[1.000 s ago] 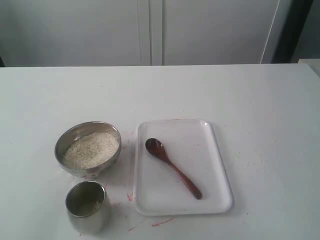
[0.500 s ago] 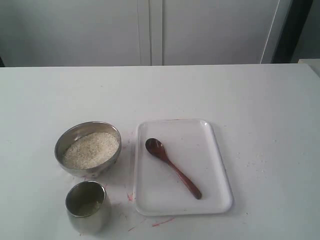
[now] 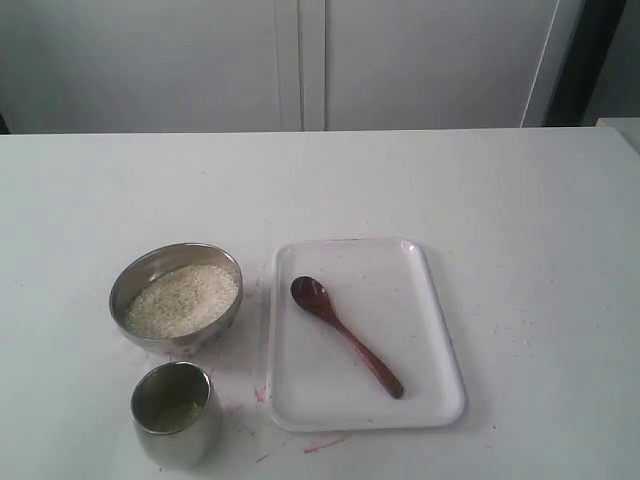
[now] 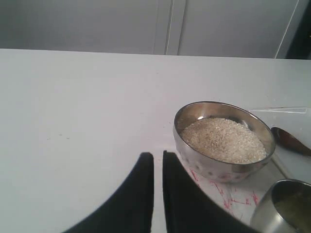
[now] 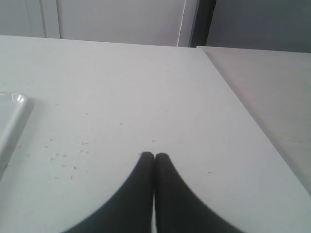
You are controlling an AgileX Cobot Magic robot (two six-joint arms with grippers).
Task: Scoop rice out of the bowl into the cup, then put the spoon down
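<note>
left fingers [image 4: 142, 177] nearly together, right fingers [image 5: 144, 170] pressed together; both empty.

Exterior looks down; low left wrist shares the bowl [image 3: 150, 262].

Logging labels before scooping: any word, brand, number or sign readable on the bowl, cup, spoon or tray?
None readable. The bowl, cup, spoon and tray show no markings; the red marks on the table are stray streaks, not letters.

A flat white plastic tray [image 3: 400, 290] lies on the big white table [image 3: 400, 180]. Small red marks [image 3: 325, 443] sit beside it.
</note>
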